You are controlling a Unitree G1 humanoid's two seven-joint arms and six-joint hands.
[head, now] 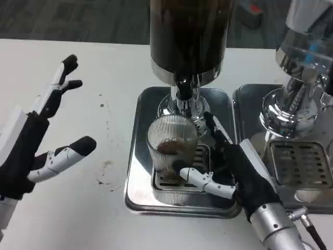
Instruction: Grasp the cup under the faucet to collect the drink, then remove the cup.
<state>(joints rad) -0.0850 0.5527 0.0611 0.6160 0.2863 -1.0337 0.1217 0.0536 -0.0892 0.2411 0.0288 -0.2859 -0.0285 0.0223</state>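
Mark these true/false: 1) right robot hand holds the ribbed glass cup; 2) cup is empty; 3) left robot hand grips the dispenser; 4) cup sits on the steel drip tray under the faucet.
1) True: the right robot hand wraps the ribbed clear glass cup.
2) False: brown drink sits in it.
3) False: the left robot hand is open above the white table.
4) True: it stands on the shiny steel drip tray, below the chrome faucet.
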